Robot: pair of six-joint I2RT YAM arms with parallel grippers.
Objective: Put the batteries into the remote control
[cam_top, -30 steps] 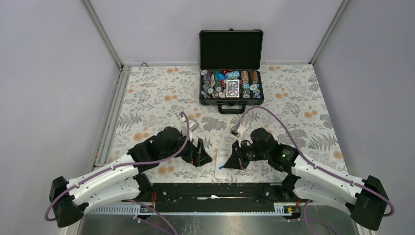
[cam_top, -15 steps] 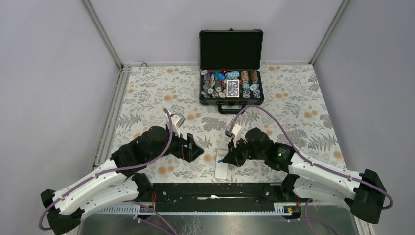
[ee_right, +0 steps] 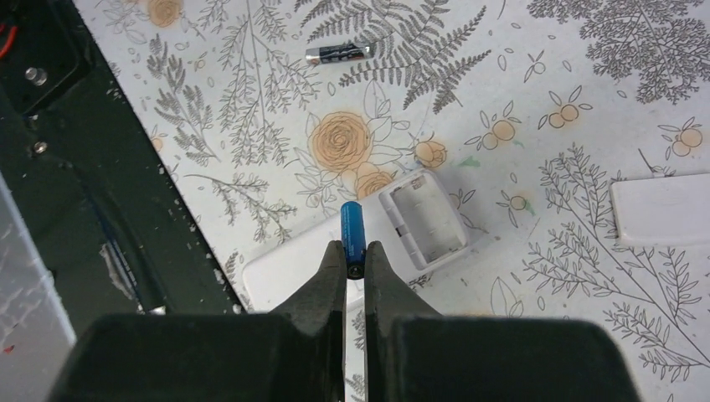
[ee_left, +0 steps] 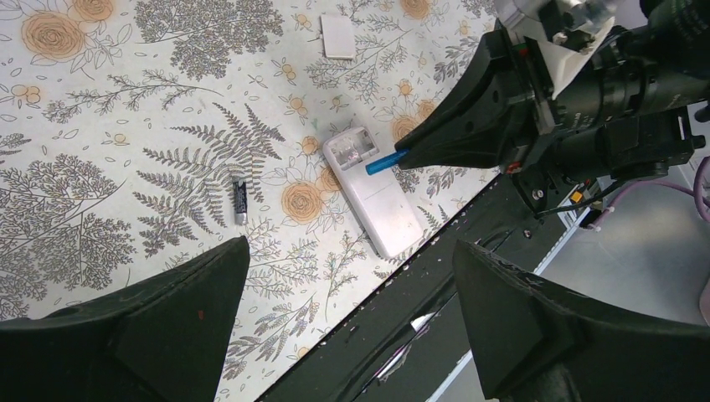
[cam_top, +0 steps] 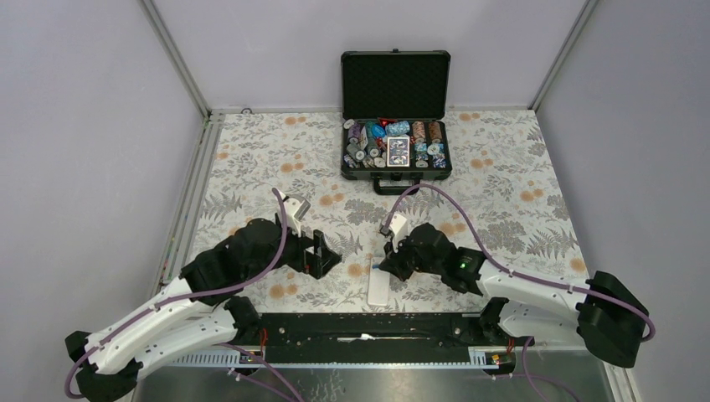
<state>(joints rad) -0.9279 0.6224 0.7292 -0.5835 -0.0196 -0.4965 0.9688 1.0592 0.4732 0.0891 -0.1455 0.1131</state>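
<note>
The white remote control (cam_top: 378,287) lies back up near the table's front edge, its battery compartment (ee_right: 423,219) open and empty. My right gripper (ee_right: 355,251) is shut on a blue battery (ee_right: 352,228) and holds it just above the remote, beside the compartment; it also shows in the left wrist view (ee_left: 383,162). A dark battery (ee_right: 337,54) lies loose on the cloth left of the remote (ee_left: 385,205), and also shows in the left wrist view (ee_left: 239,201). My left gripper (ee_left: 350,251) is open and empty, raised left of the remote (cam_top: 329,258).
A small white battery cover (ee_left: 338,36) lies on the cloth beyond the remote. An open black chip case (cam_top: 395,151) stands at the back. The black base rail (cam_top: 368,328) runs right along the remote's near end.
My right gripper has moved forward and down with the blue battery, over the remote's open end. My left arm has drawn back to the left, away from the remote.
</note>
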